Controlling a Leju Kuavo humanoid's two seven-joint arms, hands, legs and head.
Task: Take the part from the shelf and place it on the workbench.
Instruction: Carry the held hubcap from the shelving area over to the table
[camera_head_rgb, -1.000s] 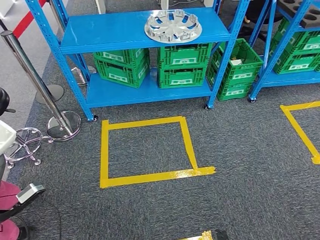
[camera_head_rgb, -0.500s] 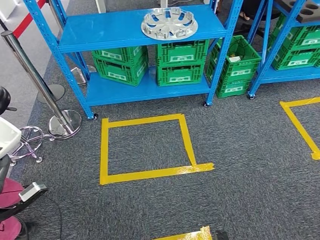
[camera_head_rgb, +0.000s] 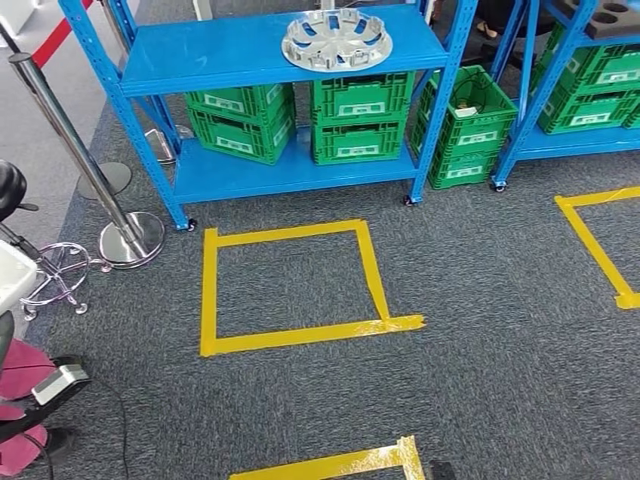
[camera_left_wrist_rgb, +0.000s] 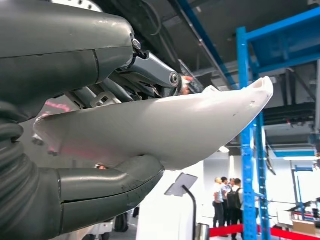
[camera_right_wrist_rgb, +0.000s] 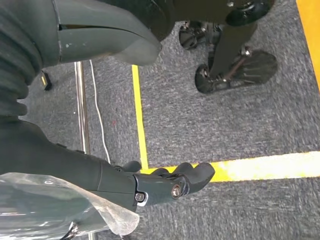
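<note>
— Up at twelve o'clock in the head view, what is cut off?

— Far edge of the blue shelf. One silver wheel cover lies flat on its top tier, right of middle, its far rim touching the frame's edge. A second blue rack at two o'clock is cropped, so its green crates cannot be counted.

— Crates you can count?

— Four on the lower tier and two on the floor between the racks, the upper one holding something pale I cannot make out.

— And on the floor?

— Three yellow tape outlines: one whole square at centre, one partial at three o'clock, one partial at six. One chrome stanchion stands at nine to ten o'clock, with a stool base beside it.

— Left wrist view?

— The left hand has a white curved piece lying between thumb and fingers; whether it grips it I cannot tell. Behind are one blue post and a small group of people, too small to count.

— Right wrist view?

— The right hand holds nothing, fingers loosely stretched, thumb apart. A clear film partly hides its base. Beneath, two tape strips meet at a corner; one chrome rod and one white cable run alongside.
</note>
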